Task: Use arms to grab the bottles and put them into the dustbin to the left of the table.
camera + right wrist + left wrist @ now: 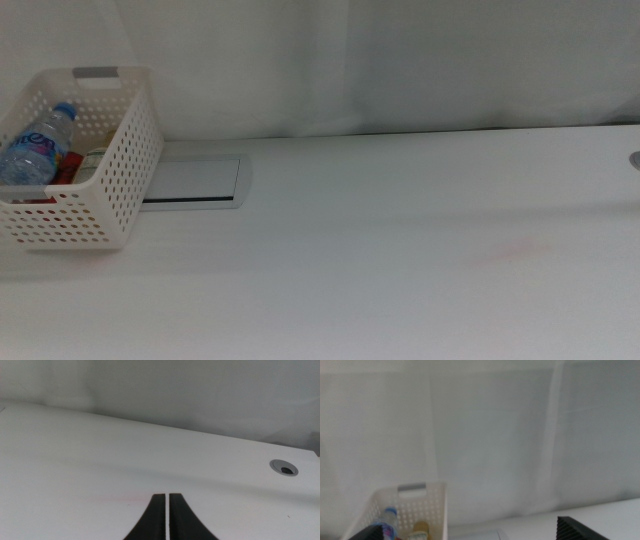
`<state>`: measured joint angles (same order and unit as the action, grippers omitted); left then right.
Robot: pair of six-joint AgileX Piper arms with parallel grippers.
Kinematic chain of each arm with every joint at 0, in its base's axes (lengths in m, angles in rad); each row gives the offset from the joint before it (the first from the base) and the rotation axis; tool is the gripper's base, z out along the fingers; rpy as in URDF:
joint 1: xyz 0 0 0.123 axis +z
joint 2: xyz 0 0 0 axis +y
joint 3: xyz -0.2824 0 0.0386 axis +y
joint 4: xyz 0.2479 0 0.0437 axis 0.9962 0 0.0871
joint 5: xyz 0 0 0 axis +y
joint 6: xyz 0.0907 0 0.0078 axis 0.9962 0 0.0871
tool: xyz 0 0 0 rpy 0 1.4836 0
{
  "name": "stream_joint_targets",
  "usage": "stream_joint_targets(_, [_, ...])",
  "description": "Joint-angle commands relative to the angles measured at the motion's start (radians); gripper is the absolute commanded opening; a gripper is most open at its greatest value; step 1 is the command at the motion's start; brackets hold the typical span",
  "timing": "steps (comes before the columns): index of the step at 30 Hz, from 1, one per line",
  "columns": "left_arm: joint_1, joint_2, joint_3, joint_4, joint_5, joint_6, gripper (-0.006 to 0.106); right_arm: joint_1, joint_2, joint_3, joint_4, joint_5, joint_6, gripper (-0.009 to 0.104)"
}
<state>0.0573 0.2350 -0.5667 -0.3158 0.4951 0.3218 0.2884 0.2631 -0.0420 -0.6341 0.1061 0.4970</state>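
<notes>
Looks done: water bottle (pixel 35 143), red can (pixel 66 166) and juice bottle (pixel 92 157) all sit in the basket (pixel 120 190) at the table's (pixel 400 260) left, left gripper (pixel 470 532) jaws wide apart and empty, right gripper (pixel 167 520) jaws nearly together, empty.

my spot looks like a lab bench. plain white table (pixel 400 250) (cable grommet (pixel 284 467)), white curtain (pixel 400 60) behind.
</notes>
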Motion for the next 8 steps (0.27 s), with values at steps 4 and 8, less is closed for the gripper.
stream_joint_targets(4, [-0.006,-0.244,0.224,-0.045,-0.067,0.000,0.089,-0.010,-0.002,0.007,0.001,-0.008,0.000,-0.003])
stream_joint_targets(8, [-0.006,-0.262,0.327,-0.156,-0.175,0.000,0.089,-0.010,-0.005,0.007,0.001,-0.008,0.000,-0.003])
